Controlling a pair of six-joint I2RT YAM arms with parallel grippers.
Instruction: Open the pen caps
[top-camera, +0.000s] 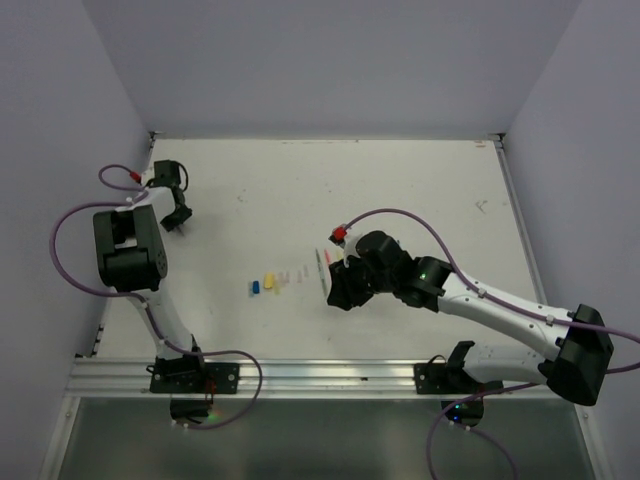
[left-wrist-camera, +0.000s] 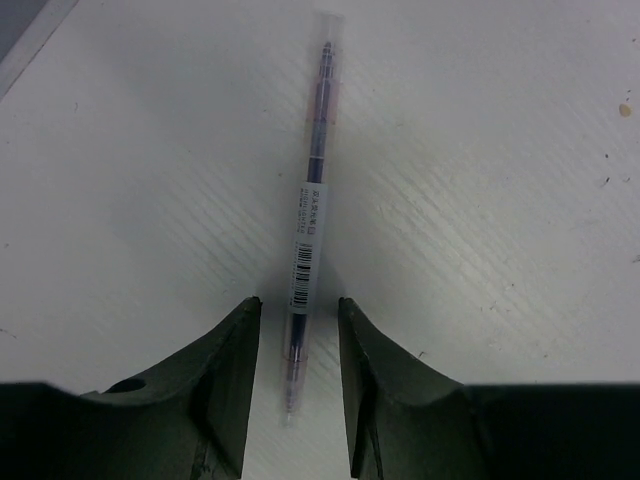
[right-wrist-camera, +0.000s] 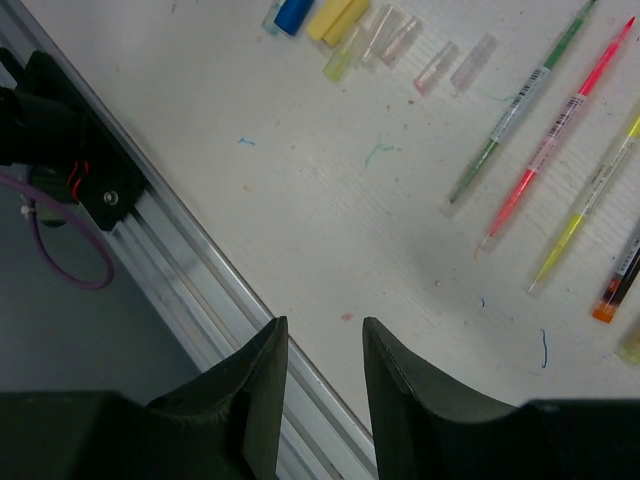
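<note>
The left pincer is open. A dark pen with a white sticker lies flat on the white surface. Its near end sits in the gap between the two fingers. There is a little space on each side of it, so the fingers do not squeeze it. Its far end looks clear, but I cannot tell if a cap is on it. From above, this pincer is far over on the left side of the surface, well apart from the other things. The right pincer is open too, with nothing in it. It hangs over the surface, a little way in from the metal rail. A purple cable loops beside the rail. The pen caps lie loose in a short row near the middle of the surface, between the two arms. The blue cap is at the left end and the yellow cap is just beside it. Then come some see-through caps, and one is a pale pink cap. To the right of the row some pens lie side by side: a green pen, a pink pen and a yellow pen. From above, the right pincer is just beside those pens.
</note>
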